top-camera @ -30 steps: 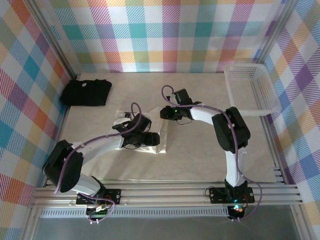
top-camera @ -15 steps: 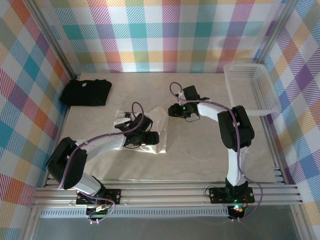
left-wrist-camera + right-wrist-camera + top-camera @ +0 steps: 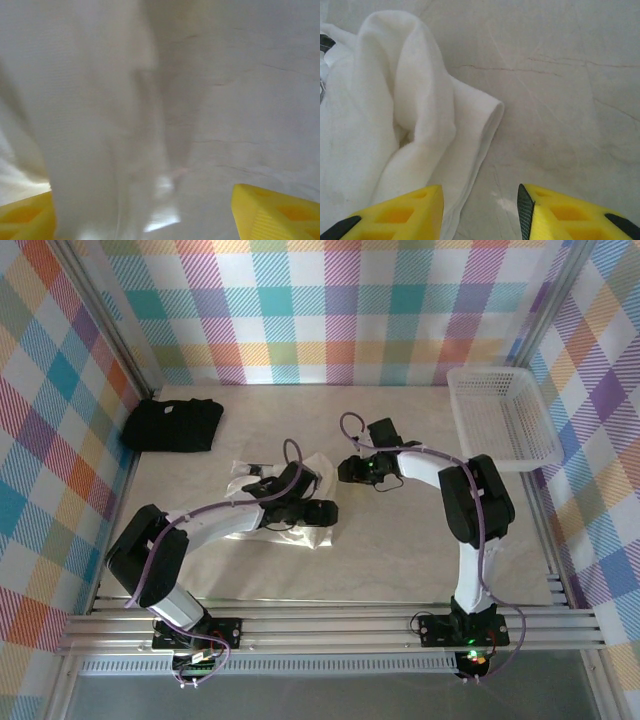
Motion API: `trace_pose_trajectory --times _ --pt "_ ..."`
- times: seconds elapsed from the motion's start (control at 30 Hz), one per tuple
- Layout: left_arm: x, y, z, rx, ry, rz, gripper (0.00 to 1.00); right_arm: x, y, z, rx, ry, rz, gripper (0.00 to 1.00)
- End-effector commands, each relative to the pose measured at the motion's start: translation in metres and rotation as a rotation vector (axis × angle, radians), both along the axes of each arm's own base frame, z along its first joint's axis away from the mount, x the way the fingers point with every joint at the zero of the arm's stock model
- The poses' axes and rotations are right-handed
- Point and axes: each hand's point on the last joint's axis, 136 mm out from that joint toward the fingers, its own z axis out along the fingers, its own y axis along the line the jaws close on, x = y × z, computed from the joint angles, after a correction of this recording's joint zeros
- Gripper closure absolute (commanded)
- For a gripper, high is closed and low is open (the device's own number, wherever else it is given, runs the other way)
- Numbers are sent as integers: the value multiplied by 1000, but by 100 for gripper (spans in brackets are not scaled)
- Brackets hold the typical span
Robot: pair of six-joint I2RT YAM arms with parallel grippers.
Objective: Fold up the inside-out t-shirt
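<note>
The inside-out t-shirt [image 3: 322, 472] is a rumpled white heap left of the table's middle, largely under my left arm. My left gripper [image 3: 330, 512] hovers over the shirt's right edge. Its yellow fingers stand wide apart in the left wrist view, open [image 3: 142, 200], with blurred white cloth [image 3: 90, 100] below and between them, ungripped. My right gripper [image 3: 343, 471] is just off the shirt's upper right corner. It is open [image 3: 480, 195]. A folded edge of the shirt [image 3: 395, 100] runs past its left finger [image 3: 400, 215], and bare table lies between the tips.
A folded black t-shirt [image 3: 172, 424] lies at the back left corner. A white plastic basket [image 3: 503, 420] stands at the back right. Checked walls close in the table on three sides, and an aluminium rail [image 3: 330, 625] runs along the near edge.
My right gripper has drawn back to the right, off the shirt, and its jaws have widened. My left gripper has slid to the right across the shirt.
</note>
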Motion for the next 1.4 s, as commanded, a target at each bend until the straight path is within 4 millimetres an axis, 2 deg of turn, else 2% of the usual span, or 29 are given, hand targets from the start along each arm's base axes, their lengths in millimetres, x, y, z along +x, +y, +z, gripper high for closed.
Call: trace_pose_trajectory --times 0.0,0.13,0.27,0.37,0.43,0.5,0.53,0.6,0.67,0.73,0.87,1.03,1.13,1.2,1.27,1.37 --pt "-22 -46 37 -137 -48 -214 24 1 -10 30 -2 -84 5 56" --pt "-40 -69 40 -232 6 -333 25 5 -34 45 4 -110 -61 56" --pt "-43 -61 54 -204 -49 -378 24 7 -51 56 -4 -138 -116 54" --pt "-38 -35 66 -130 -133 -344 24 0 -33 71 108 -151 -71 53" --pt "-27 -8 74 -114 -170 -247 24 -9 -11 79 150 -166 -9 52" --pt "-11 24 75 -99 -176 -95 25 -13 8 83 119 -192 36 50" --pt "-5 41 71 -85 -162 -9 26 -14 16 83 101 -202 47 49" --pt "0 64 58 -84 -100 105 27 -10 28 83 89 -207 45 48" --pt "0 72 44 -84 -44 168 28 -6 41 79 87 -193 45 47" --pt "0 66 36 -127 -17 187 29 -5 55 70 51 -180 58 46" --pt "2 48 32 -261 -8 191 32 -3 78 54 17 -150 65 47" --pt "1 33 14 -254 -11 165 39 -2 91 27 -38 -103 72 49" --pt "1 23 4 -249 1 139 47 1 88 16 -74 -93 65 59" --pt "-1 14 6 -262 -6 110 51 2 82 15 -107 -106 57 66" --pt "-6 4 8 -256 -22 69 53 3 72 17 -137 -123 44 72" --pt "-13 -8 7 -233 -40 1 53 2 60 21 -120 -116 33 75"
